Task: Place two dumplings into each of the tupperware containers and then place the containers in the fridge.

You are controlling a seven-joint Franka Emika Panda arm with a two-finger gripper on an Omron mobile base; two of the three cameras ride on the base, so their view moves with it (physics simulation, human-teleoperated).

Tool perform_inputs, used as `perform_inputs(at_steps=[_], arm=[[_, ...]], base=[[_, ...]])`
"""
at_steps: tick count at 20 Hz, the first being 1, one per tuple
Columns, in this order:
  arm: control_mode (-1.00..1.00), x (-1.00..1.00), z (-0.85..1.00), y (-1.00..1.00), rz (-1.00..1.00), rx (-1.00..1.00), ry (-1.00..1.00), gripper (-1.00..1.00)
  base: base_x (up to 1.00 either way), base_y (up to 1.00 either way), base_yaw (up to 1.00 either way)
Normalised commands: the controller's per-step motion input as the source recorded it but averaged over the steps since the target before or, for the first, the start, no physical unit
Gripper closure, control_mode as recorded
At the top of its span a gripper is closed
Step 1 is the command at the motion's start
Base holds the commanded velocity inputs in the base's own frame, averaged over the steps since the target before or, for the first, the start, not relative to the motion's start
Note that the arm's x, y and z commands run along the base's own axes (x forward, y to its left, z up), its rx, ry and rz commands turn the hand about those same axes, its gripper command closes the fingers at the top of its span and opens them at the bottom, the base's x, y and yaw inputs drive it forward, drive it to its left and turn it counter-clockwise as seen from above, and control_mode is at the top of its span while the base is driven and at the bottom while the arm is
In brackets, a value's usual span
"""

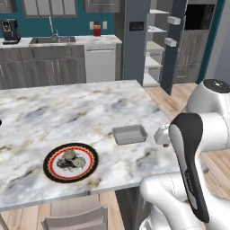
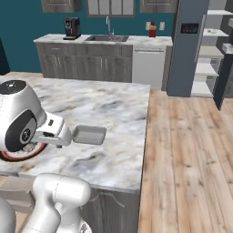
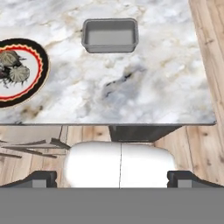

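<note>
A pale grey tupperware container [image 1: 130,134] [image 2: 89,134] [image 3: 110,35] sits empty near the right end of the marble island [image 1: 67,112]. To its left, two tan dumplings [image 1: 74,159] [image 3: 14,65] lie on a round dark-rimmed plate [image 1: 91,169] [image 3: 37,85]. My gripper [image 3: 113,178] hangs above the island's near edge, looking down on both; its dark fingertips [image 3: 41,178] stand wide apart with nothing between them. In the right base view my white hand [image 2: 58,133] is just left of the container. The fridge [image 1: 134,45] [image 2: 186,50] stands at the back right with its door open and white shelves showing.
A chair [image 1: 76,218] is tucked under the island's near edge. Along the back wall runs a counter with a sink [image 1: 51,39], a coffee machine [image 1: 10,30] and a white dishwasher [image 1: 99,63]. Wooden floor [image 2: 186,159] lies right of the island.
</note>
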Motion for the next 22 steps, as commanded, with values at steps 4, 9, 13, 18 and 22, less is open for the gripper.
perform_inputs(at_steps=[4, 9, 13, 18, 22], arm=[[-1.0, 0.15, -0.14, 1.0, 0.2, -0.01, 0.09, -1.0], [-1.0, 0.15, -0.25, 1.0, 0.21, -0.01, 0.14, -1.0], [-1.0, 0.04, -0.47, 1.0, 0.21, -0.07, 0.19, -1.0], [-1.0, 0.34, -0.32, 0.88, 0.1, -0.09, 0.21, -1.0], [-1.0, 0.35, -0.32, 0.37, 0.03, -0.04, 0.17, -1.0]], base=[[0.0, 0.0, 0.0], [0.0, 0.0, 0.0], [0.0, 0.0, 0.0], [0.0, 0.0, 0.0], [0.0, 0.0, 0.0]])
